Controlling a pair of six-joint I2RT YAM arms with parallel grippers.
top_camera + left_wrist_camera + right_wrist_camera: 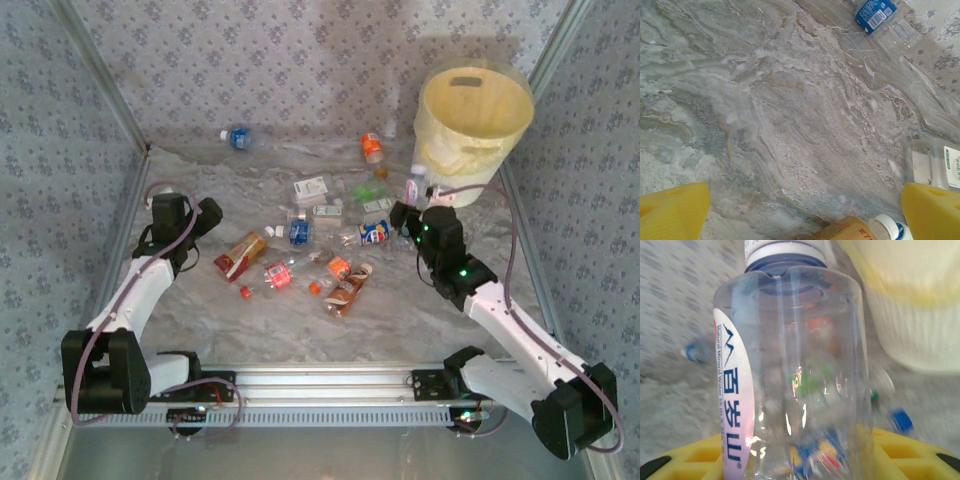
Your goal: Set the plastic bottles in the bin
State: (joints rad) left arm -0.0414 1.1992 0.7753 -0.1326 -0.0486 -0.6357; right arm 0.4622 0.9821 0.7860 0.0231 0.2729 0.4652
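Two arms are working this table (pixel 430 325), there is one bin, and I am counting about thirteen plastic bottles, though the middle clump is too tangled for a sure number.

Over on the left, the left gripper (pixel 208 213) is hanging above bare marbled cloth with its yellow fingers (pixel 675 212) spread wide and nothing between them. Beyond it, near the far left corner, one blue-labelled bottle (pixel 238 137) is lying on its side, its long axis running along the far edge. Just to the right of that gripper, a brown bottle (pixel 240 255) is lying diagonally, from near-left to far-right, with its white cap at the far-right end.

In the middle of the table, the clump of crushed bottles (pixel 300 231) is sprawling flat, pointing every which way. One orange-labelled bottle (pixel 372 148) is sitting apart from it, towards the far edge.

Now to the right. The right gripper (pixel 410 208) is clamping a clear white-labelled bottle (pixel 790 365) by its base. The bottle's long axis is lining up with the fingers, and its white cap is pointing away from the gripper towards the far edge. It is held in the air just beside the bin (pixel 480 120), on the near-left side. The pale yellow bin is standing upright in the far right corner, mouth open to the top.
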